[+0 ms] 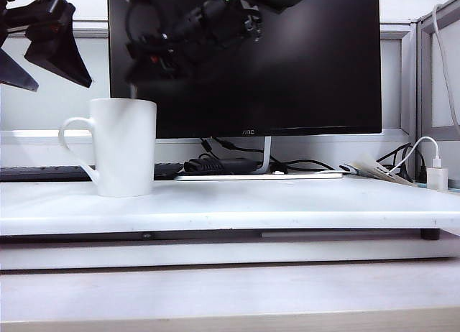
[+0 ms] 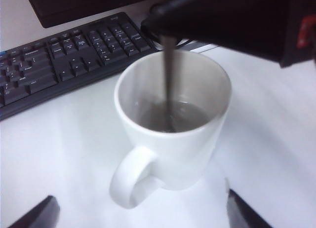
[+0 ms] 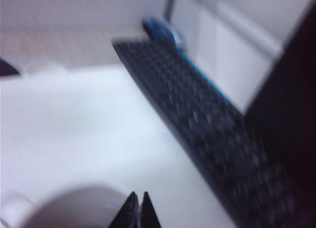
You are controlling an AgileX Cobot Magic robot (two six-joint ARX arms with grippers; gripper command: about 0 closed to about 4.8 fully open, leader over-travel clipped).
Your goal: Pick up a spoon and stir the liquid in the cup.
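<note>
The cup is plain white, holding greyish liquid and a dull grey spoon. At its twelve o'clock lies a black keyboard with pale legends. Both grippers, left and right, are black.

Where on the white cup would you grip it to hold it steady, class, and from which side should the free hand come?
Grip the looped handle of the cup. It sticks out toward the open left hand, which hangs above it, so come from there. The right hand, shut on the spoon, blocks the rim from above.
</note>
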